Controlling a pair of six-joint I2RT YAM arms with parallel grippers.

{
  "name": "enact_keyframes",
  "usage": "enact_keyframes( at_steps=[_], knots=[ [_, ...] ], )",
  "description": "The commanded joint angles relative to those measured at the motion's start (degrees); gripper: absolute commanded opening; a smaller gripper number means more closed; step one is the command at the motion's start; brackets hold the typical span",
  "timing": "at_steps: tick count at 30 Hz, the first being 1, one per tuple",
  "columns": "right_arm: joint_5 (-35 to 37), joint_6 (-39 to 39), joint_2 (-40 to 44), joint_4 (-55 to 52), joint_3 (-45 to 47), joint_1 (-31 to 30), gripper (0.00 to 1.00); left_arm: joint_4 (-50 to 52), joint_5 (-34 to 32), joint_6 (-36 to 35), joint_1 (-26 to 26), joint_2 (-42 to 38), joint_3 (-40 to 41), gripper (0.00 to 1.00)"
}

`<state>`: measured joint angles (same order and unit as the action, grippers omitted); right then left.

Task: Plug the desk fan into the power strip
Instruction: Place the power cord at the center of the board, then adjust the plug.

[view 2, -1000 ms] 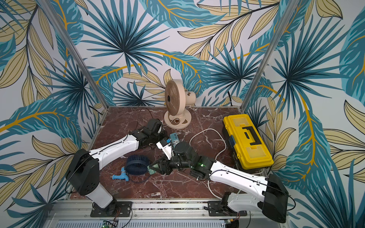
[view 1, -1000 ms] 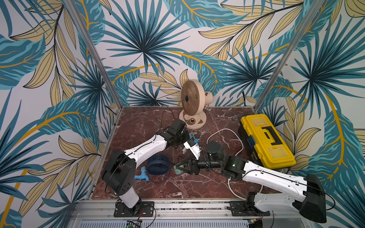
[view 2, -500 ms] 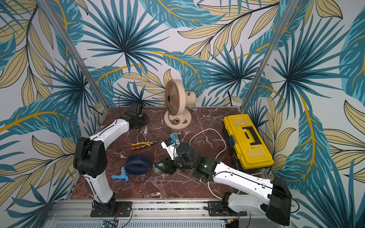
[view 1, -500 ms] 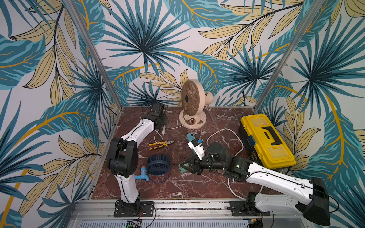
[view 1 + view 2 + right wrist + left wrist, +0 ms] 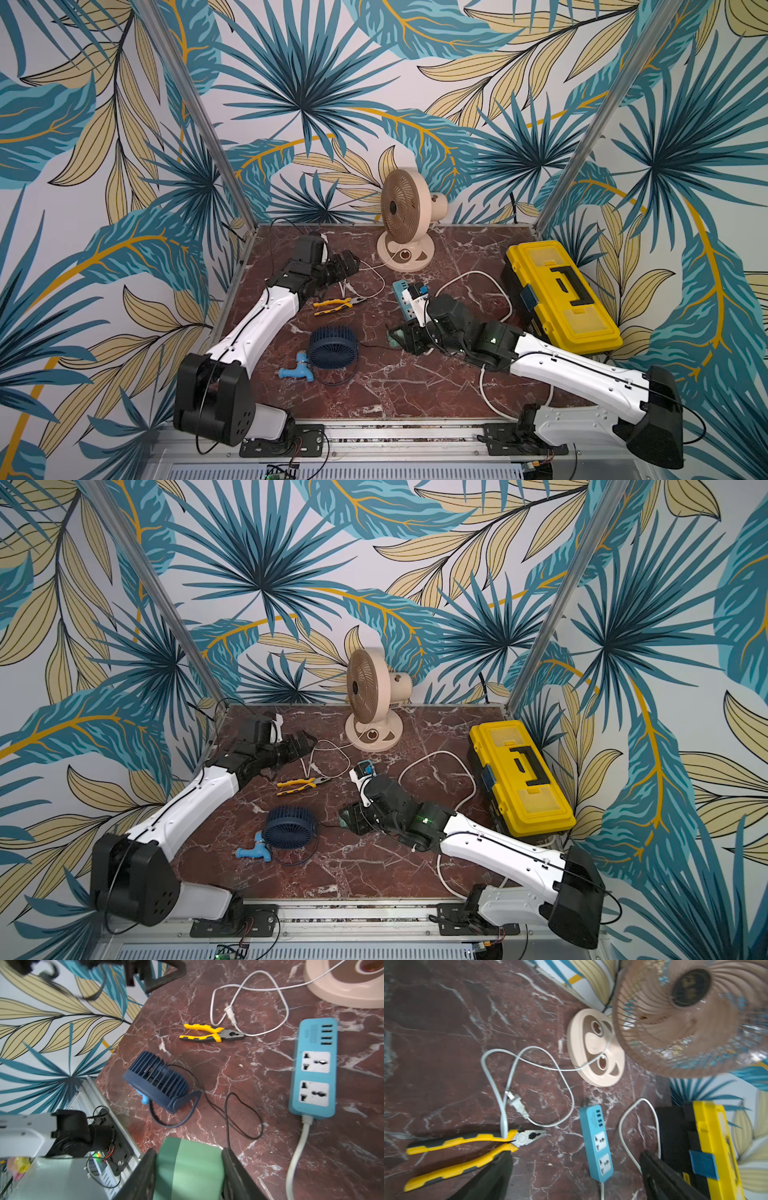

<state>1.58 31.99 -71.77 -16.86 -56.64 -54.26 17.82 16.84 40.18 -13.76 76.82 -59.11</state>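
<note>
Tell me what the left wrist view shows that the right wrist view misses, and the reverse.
Left wrist only: the yellow toolbox and the grille of the beige desk fan. Right wrist only: the dark-blue small fan and a green object in the right gripper. Both: the power strip, the pliers, the white plug and that fan's base.

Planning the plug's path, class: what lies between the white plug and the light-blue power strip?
Only a loop of thin white cord, seen in both wrist views.

White-shelled left arm (image 5: 266, 320) and right arm (image 5: 573, 370), black joints and bases, thin black cables, green light (image 5: 424, 820) on right arm
</note>
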Motion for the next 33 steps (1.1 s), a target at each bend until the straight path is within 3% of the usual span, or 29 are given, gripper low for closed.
enact_keyframes(
  at_steps=[1,7,17,20,28,33],
  knots=[
    [2.7,2.0,-2.1,-0.7,-1.7,1.7,0.33,-9.6,9.1,1.1,-1.4,-4.1,6.8,0.91],
    [1.7,4.5,-3.7,1.8,-1.9,4.2,0.35,-17.1,14.9,3.0,-5.8,-9.6,15.3,0.65],
    [-0.8,6.1,-5.0,3.8,-1.1,7.3,0.36,-25.7,19.0,1.7,-14.6,-13.4,23.4,0.51],
    [-1.7,6.6,-5.3,3.8,-0.9,7.8,0.36,-29.8,20.1,2.4,-16.1,-13.7,25.7,0.50],
    [-3.0,7.0,-5.2,6.3,-0.3,10.1,0.37,-29.0,19.8,0.1,-17.1,-14.7,27.7,0.47],
    [-5.6,7.8,-5.9,8.5,-0.1,10.2,0.37,-26.6,18.1,-1.4,-17.6,-14.0,26.3,0.60]
  ],
)
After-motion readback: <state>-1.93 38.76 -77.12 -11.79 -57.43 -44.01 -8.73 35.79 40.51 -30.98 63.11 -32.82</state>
